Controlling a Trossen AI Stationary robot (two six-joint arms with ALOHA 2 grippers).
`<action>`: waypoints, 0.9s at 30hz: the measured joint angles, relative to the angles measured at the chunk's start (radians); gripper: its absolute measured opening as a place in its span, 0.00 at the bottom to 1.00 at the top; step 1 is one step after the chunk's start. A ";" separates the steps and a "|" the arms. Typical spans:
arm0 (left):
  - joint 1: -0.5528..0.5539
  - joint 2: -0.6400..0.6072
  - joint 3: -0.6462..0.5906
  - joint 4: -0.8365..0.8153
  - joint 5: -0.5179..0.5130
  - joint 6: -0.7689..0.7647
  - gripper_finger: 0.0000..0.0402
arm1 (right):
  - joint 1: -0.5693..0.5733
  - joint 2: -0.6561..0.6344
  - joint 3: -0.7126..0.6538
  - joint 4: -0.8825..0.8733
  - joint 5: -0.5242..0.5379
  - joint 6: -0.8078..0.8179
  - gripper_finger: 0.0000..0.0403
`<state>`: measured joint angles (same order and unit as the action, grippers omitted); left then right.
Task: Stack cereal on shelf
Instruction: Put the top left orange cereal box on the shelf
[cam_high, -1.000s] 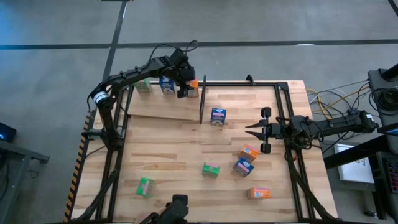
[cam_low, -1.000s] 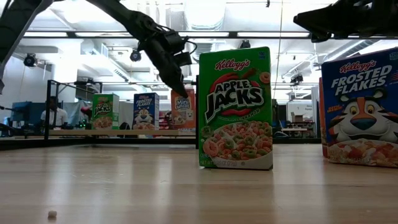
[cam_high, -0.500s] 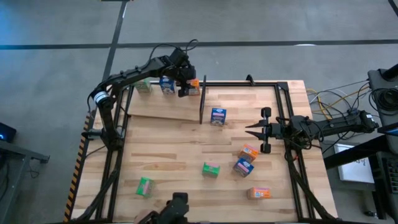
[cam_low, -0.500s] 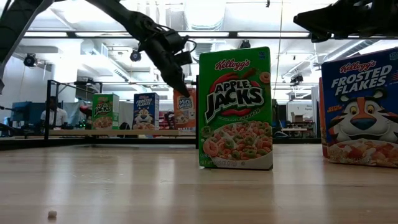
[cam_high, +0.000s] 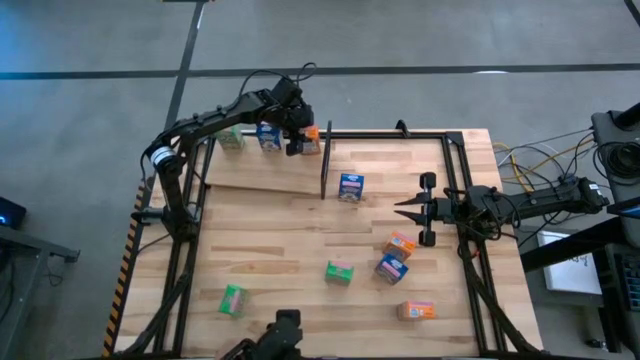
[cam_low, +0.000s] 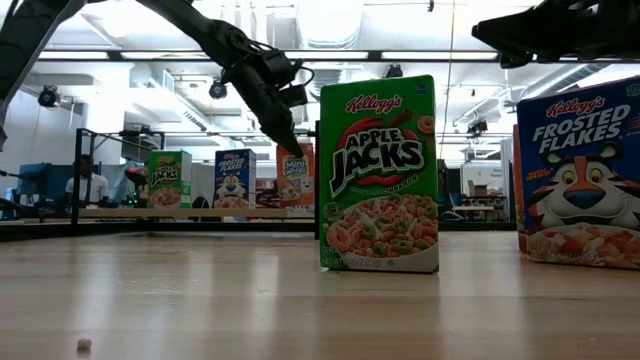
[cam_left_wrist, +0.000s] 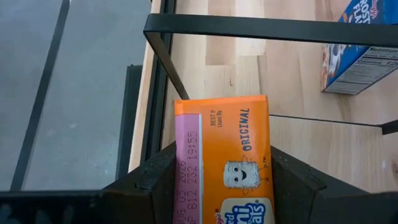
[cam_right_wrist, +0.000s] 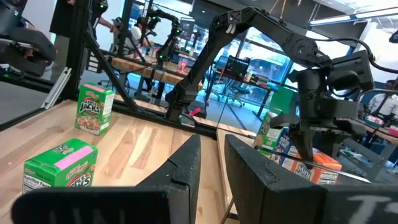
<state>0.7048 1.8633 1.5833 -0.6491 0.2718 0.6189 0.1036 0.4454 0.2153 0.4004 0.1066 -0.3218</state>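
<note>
Left gripper (cam_left_wrist: 222, 186) clamps an orange box (cam_left_wrist: 224, 162) at the shelf (cam_high: 262, 172); right gripper (cam_high: 405, 210) narrow, empty, waiting mid-table.

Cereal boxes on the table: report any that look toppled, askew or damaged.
No damage shows. Loose boxes sit scattered at mixed angles: a blue box leans against an orange one, and another orange box and a green one stand upright. The left gripper holds an orange box at the shelf.

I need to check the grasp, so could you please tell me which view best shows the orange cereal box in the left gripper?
The left wrist view: the orange cereal box fills it, clamped between both fingers. The high and low views show it small beside the left gripper.
</note>
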 joint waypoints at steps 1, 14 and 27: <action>0.000 0.000 0.000 0.001 0.000 0.000 0.44 | 0.000 0.000 0.000 0.000 0.000 0.000 0.16; 0.000 0.000 -0.014 0.009 0.008 0.001 0.44 | 0.000 0.000 0.006 -0.006 0.000 0.009 0.16; 0.000 0.000 -0.015 0.033 0.008 0.002 0.54 | 0.000 0.000 0.006 -0.006 0.000 0.008 0.16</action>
<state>0.7052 1.8633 1.5681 -0.6159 0.2798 0.6212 0.1040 0.4454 0.2214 0.3939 0.1062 -0.3138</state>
